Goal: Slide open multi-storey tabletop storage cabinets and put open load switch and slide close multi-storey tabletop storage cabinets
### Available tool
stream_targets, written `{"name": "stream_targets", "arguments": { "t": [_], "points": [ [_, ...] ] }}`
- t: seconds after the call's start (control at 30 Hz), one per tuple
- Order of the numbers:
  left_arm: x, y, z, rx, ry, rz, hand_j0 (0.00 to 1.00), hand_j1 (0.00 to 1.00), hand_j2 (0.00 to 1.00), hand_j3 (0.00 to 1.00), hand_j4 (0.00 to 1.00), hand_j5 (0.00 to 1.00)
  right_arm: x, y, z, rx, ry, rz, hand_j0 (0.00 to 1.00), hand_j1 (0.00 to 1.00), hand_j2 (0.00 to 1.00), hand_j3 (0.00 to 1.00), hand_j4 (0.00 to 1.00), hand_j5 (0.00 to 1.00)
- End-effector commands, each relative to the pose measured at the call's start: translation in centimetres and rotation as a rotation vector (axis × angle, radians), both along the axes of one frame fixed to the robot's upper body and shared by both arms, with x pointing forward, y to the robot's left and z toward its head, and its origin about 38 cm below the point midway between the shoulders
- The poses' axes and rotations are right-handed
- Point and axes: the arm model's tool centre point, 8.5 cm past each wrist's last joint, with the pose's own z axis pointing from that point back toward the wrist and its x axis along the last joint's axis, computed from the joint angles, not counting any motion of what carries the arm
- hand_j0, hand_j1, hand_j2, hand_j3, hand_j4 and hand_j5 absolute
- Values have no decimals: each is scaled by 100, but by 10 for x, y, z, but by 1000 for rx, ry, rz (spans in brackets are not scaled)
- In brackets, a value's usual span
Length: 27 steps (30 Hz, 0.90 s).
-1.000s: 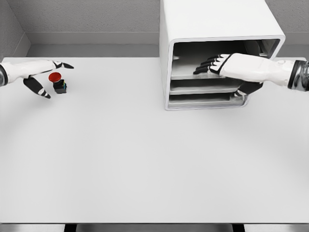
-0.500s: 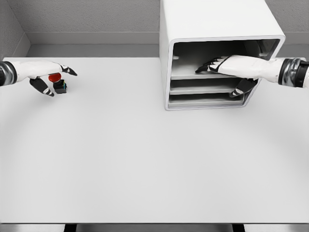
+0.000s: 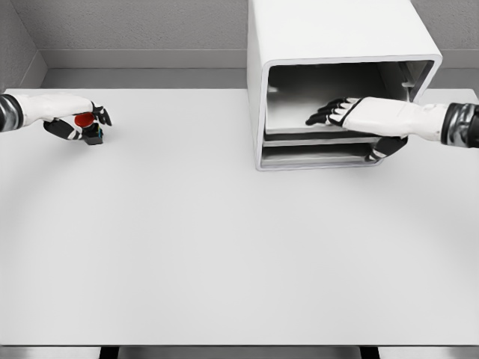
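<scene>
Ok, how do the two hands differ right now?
The left hand is at the table's far left, fingers curled around the red-capped switch; the right hand is at the cabinet on the right. The left hand is closed on its object; the right hand lies flat, fingers extended on the top drawer, thumb below. Both are white with dark fingers.

Smooth matt white table top [image 3: 224, 247]. Storage cabinet [image 3: 329, 34] in smooth white plastic-looking shell, slightly satin, with grey matt drawers [image 3: 314, 155] inside. Load switch [image 3: 90, 127] with glossy red cap on black matt base. Hard white glossy hand shells, black matt fingers [image 3: 323, 116]. Rough grey speckled wall [image 3: 135, 22].
</scene>
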Motion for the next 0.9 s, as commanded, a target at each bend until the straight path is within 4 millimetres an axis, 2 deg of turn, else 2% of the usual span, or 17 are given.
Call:
{"name": "stream_targets", "arguments": {
  "t": [0.0, 0.03, 0.1, 0.23, 0.33, 0.4, 0.47, 0.53, 0.57, 0.67, 0.77, 0.8, 0.87],
  "points": [
    [0, 1, 0, -2, 0, 4, 60, 60, 60, 60, 60, 60, -7, 6, 6, 5, -7, 43, 100, 100, 100, 100, 100, 100],
    [0, 0, 0, -2, -1, 3, 54, 54, 54, 54, 54, 54, -7, 7, 6, 5, -8, 45, 100, 100, 100, 100, 100, 100],
    [0, 0, 1, -3, -3, 0, 54, 54, 54, 54, 54, 54, -13, -3, 10, -19, -15, 39, 100, 100, 100, 100, 100, 100],
    [0, 0, 1, -3, -4, 1, 49, 49, 49, 49, 49, 49, -20, 2, 6, -20, -9, 60, 100, 100, 100, 100, 100, 100],
    [0, 2, 3, -5, -7, 4, 48, 48, 48, 48, 48, 48, -29, -12, 13, -19, -28, 40, 100, 100, 100, 100, 100, 100],
    [0, 0, 2, -4, -7, -2, 41, 41, 41, 41, 41, 41, -34, -17, 11, -14, -28, 30, 100, 100, 100, 100, 100, 100],
    [1, -7, 10, -4, -30, -25, 39, 39, 39, 39, 39, 39, -39, -20, 14, -29, -32, 32, 100, 100, 100, 100, 100, 100],
    [1, -8, 10, -3, -29, -28, 31, 31, 31, 31, 31, 31, -42, -24, 16, -34, -37, 28, 100, 100, 100, 100, 100, 100],
    [1, -11, 12, -2, -36, -36, 31, 31, 31, 31, 31, 31, -43, -26, 16, -30, -39, 23, 100, 100, 100, 100, 100, 100],
    [1, -33, 31, -28, -93, -105, 31, 31, 31, 31, 31, 31, -49, -27, 14, -35, -35, 29, 100, 100, 100, 100, 100, 100],
    [-11, -32, 71, -94, -179, -160, 31, 31, 31, 31, 31, 31, -52, -29, 15, -46, -35, 31, 100, 100, 100, 100, 100, 100],
    [-17, -41, 86, -87, -217, -206, 31, 31, 31, 31, 31, 31, -54, -28, 14, -45, -35, 34, 100, 100, 100, 100, 100, 100],
    [-32, -68, 103, -70, -274, -314, 31, 31, 31, 31, 31, 31, -57, -30, 15, -33, -39, 28, 100, 100, 100, 100, 100, 100]
  ]
}}
